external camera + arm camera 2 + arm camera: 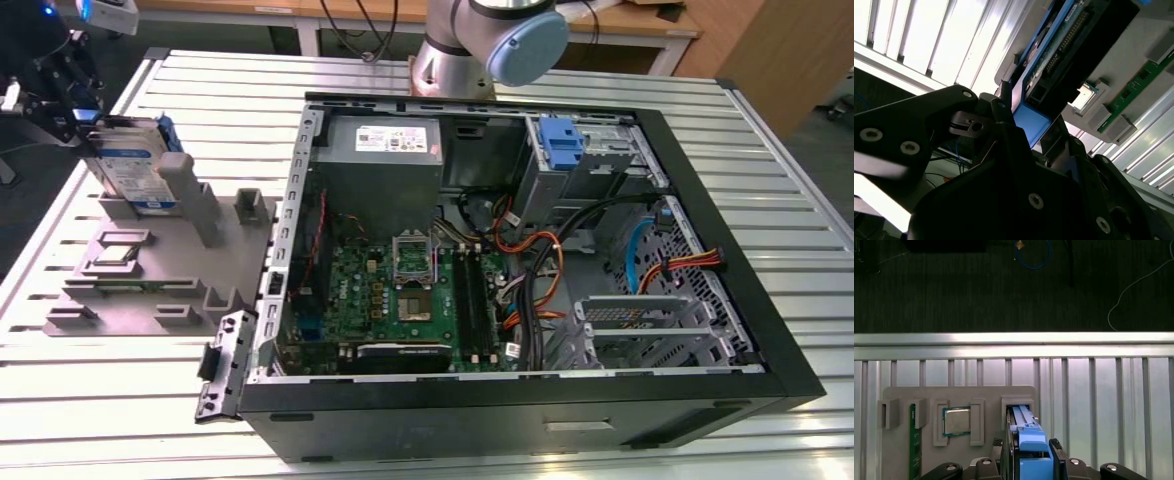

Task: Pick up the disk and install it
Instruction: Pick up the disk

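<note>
The gripper (1026, 445) was clamped narrowly on the disk (135, 168), pinching its blue carrier from both sides, its own dark body hiding most of the grasp in the second wrist view. The disk stood on edge at the holder's (147, 290) far edge; its lower end was hidden, so seated or lifted could not be told

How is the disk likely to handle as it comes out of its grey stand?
The disk looks a rigid metal slab, so probably stiff and fairly heavy. Its blue plastic carrier, pinched by the gripper, may be slick and flex slightly.
</note>
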You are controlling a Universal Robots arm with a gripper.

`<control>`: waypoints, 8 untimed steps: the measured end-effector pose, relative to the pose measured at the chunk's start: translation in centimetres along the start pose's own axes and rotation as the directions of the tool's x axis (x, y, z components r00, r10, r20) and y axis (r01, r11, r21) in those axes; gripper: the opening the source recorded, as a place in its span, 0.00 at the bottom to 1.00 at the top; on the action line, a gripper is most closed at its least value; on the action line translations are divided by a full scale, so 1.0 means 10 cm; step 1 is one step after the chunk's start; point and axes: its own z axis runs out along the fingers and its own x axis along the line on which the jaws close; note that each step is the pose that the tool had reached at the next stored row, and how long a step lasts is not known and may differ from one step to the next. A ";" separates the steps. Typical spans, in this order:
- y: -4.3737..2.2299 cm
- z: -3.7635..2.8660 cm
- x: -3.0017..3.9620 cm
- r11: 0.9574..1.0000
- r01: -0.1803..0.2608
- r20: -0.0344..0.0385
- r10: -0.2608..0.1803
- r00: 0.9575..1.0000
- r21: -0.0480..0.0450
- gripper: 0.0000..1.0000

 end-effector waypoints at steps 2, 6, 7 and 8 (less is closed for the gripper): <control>0.000 0.001 0.001 1.000 0.000 0.000 0.000 1.000 0.000 0.48; -0.002 0.003 0.001 1.000 0.000 0.000 0.000 1.000 0.000 0.48; -0.002 0.004 0.001 1.000 0.000 0.000 0.000 1.000 0.000 0.48; -0.002 0.004 0.001 1.000 0.000 0.000 0.000 1.000 0.000 0.48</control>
